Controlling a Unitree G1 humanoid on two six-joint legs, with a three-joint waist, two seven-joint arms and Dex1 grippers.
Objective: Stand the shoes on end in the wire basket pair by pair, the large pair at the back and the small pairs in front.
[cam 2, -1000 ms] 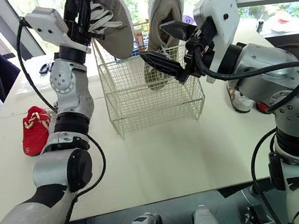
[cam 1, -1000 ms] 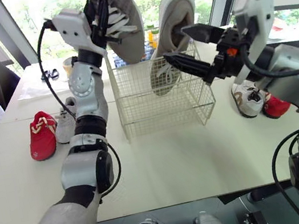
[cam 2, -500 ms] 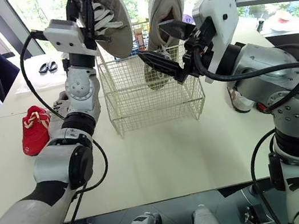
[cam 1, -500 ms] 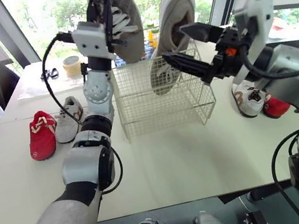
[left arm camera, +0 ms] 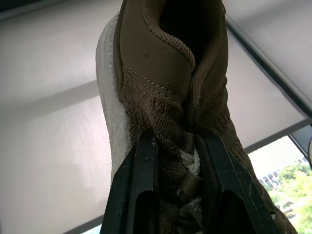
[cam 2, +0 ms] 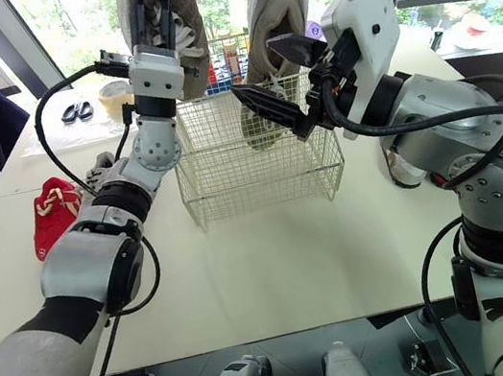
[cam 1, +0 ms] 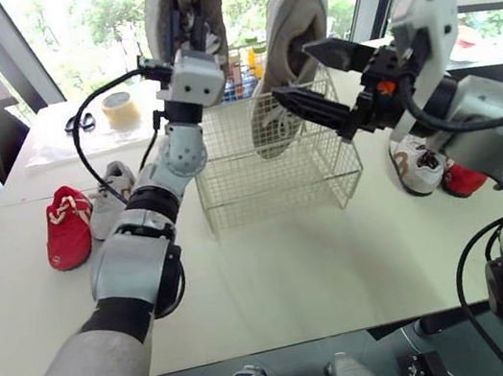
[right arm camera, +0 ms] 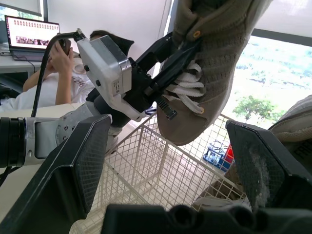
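My left tool (left arm camera: 176,146) is pinched on the laces of the olive knit sneaker with the white sole (left arm camera: 161,63). It holds the sneaker high above the back left corner of the white wire basket (cam 1: 278,173), long axis near upright, toe end down. The drop looks to be straight down beside the large pale-soled sneaker (cam 1: 288,35) standing on end at the basket's back right, and my right tool (cam 2: 255,68) gapes wide and empty just in front of that one.
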